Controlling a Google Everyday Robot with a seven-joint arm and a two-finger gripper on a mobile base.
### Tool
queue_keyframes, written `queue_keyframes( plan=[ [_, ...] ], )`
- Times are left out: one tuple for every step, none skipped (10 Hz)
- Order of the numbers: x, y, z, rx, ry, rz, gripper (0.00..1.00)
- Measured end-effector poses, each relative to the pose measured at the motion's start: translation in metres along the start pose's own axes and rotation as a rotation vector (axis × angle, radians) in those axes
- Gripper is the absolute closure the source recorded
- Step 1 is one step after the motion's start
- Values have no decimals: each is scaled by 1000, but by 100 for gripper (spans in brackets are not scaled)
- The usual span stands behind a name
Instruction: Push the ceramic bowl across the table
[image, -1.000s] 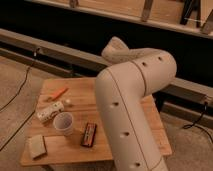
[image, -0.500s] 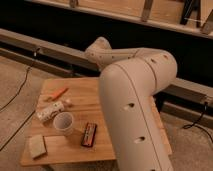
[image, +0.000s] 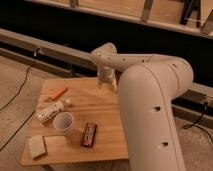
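Dim room, concrete floor, a dark wall with metal rails behind. In the middle we see the small rectangular table with a light wooden plank top (image: 80, 102).

Our landmark is the white paper-like cup (image: 64, 122), which stands upright on the near left part of the table.
- Just left of the cup, slightly farther back, lies a white patterned box (image: 50, 112).
- Beyond the cup lies an orange stick-shaped item (image: 59, 92).
- Just right of the cup lies a flat dark rectangular item with a reddish edge (image: 89, 135).
- Nearer than the cup and to its left lies a pale square pad (image: 36, 146).

The bulky white robot arm (image: 150, 110) fills the space right of the cup and bends back over the table's far edge. The gripper (image: 107, 81) hangs well beyond the cup and to its right, over the far part of the tabletop. It is partly open. We cannot tell whether it touches the table.

We do not see the dark purple-maroon ceramic bowl anywhere. It may sit behind the arm, on the side right of the cup.

Progress, as we judge it: the gripper is over the far part of the table, so this looks like the approach. We see no proof of contact or of bowl travel. The push across the table counts as not confirmed, and most of the task is likely left.
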Motion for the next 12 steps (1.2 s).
queue_keyframes(
  plan=[
    [-3, -5, 11, -5, 4, -22, 35],
    [-8, -3, 21, -6, 6, -49, 35],
    [-14, 2, 29, -6, 4, -74, 35],
    [-21, 4, 34, -6, 1, -88, 35],
    [-28, 7, 40, -12, 5, -98, 35],
    [-33, 9, 45, -17, 11, -102, 35],
    [-41, 11, 53, -21, 26, -99, 35],
    [-44, 9, 58, -20, 37, -92, 35],
    [-48, 6, 62, -18, 55, -77, 35],
    [-54, -3, 68, -7, 80, -49, 35],
    [-61, -12, 69, 12, 83, -27, 35],
    [-70, -28, 68, 59, 75, 17, 35]
  ],
)
